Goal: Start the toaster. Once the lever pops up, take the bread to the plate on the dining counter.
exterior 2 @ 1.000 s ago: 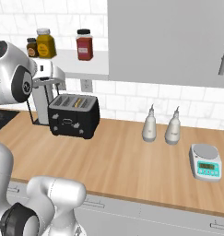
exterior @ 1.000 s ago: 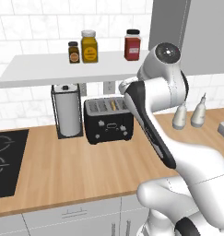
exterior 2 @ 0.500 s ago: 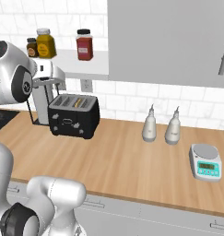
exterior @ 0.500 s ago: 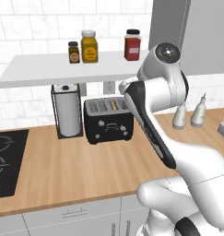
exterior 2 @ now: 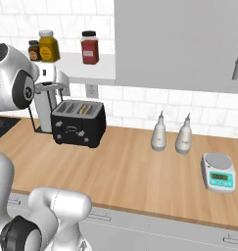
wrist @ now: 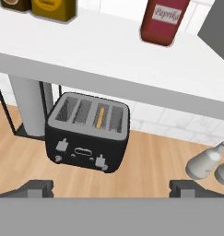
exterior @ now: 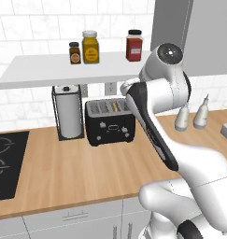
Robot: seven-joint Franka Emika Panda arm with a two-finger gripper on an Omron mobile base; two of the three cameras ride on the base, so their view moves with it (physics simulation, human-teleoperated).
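White tiles back a wooden bench [exterior: 77, 172] where the toaster [exterior: 110, 122] stands beside a paper roll [exterior: 69, 112], under a shelf [exterior: 49, 72]. Bread [wrist: 101, 117] sits in one slot. Above, the gripper [wrist: 111, 186] hangs wide open, empty. Right view adds a scale [exterior 2: 218, 172].

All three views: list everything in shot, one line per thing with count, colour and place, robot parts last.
toaster: 1, black with grey slotted top, on the wood counter against the tiled wall.
bread: 1 slice, golden tan, standing in one toaster slot.
paper towel roll: 1, white in a black wire holder, left of the toaster.
jars: 3, brown, yellow and red, on the white shelf.
shakers: 2, grey, on the counter right of the toaster.
kitchen scale: 1, teal and grey, far right on the counter.
cooktop: 1, black, left end of the counter.
gripper: 1, dark tips, open, facing the toaster from a distance.
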